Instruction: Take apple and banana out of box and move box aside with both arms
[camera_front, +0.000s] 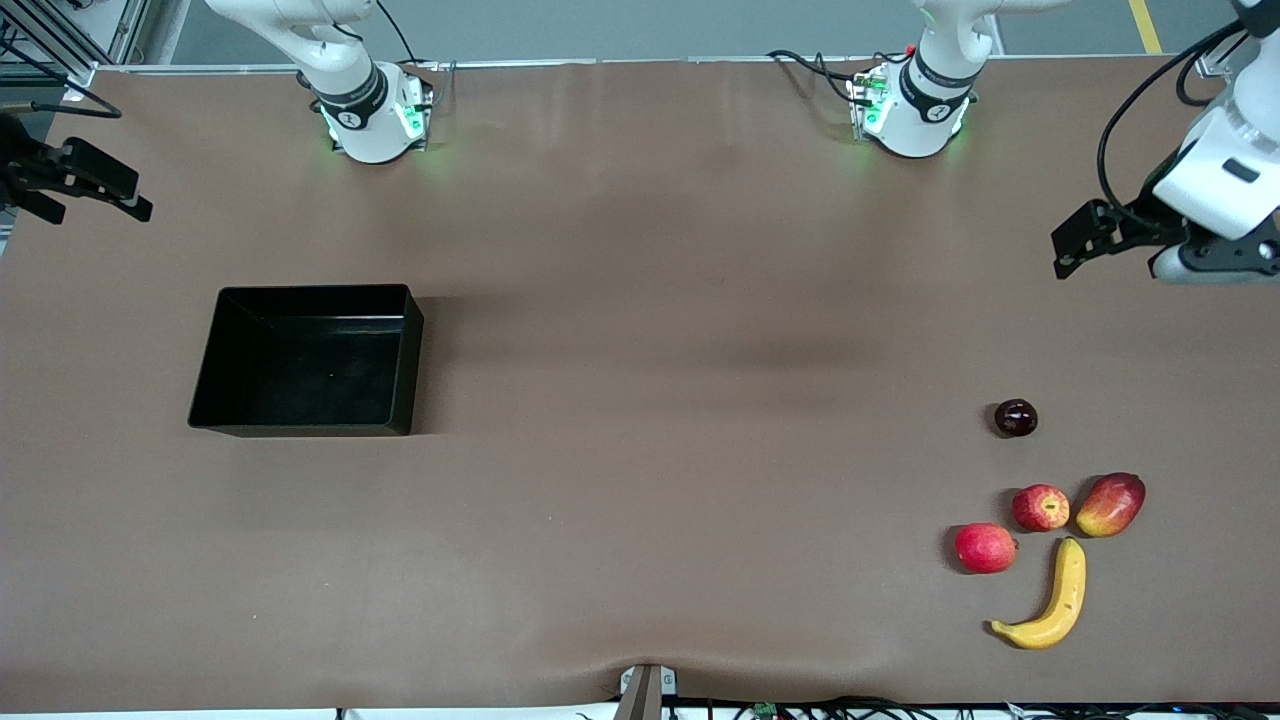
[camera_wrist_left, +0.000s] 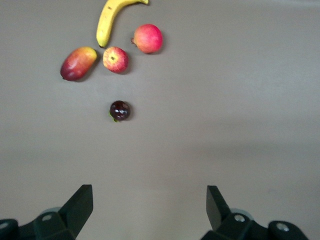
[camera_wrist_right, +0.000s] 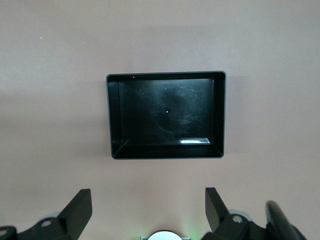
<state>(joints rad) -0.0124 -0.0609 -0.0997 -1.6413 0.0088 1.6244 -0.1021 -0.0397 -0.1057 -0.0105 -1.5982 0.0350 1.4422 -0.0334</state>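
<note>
Banana (camera_front: 1050, 598) lies closest to the front camera, on the bare table (camera_front: 640, 300) at the left arm's end, not in the box.

My right gripper (camera_wrist_right: 148, 207) hangs over the right arm's end of the table, fingers spread as wide as they go, holding and touching nothing. The box (camera_front: 405, 360) sits on the table toward that same end and is empty. From the right wrist I look straight down into its glossy floor.

At the left arm's end, just farther from the camera than the banana, sit a pinkish-red fruit (camera_front: 985, 547), the apple (camera_front: 1040, 507) and a mango (camera_front: 1110, 504), close together. A small dark fruit (camera_front: 1015, 417) lies farther off. My left gripper (camera_wrist_left: 150, 205) hovers over the bare table at that end, also fully open and empty, and touches none of the fruit.

With the apple and banana already out, I judge that only the two-arm move of the box can be left, if it is not already aside. To do it well, I would bring the left arm across and take one low wall in each gripper at the two ends of the box. I would pinch the rims squarely and move both hands together so the box keeps level and does not twist.
</note>
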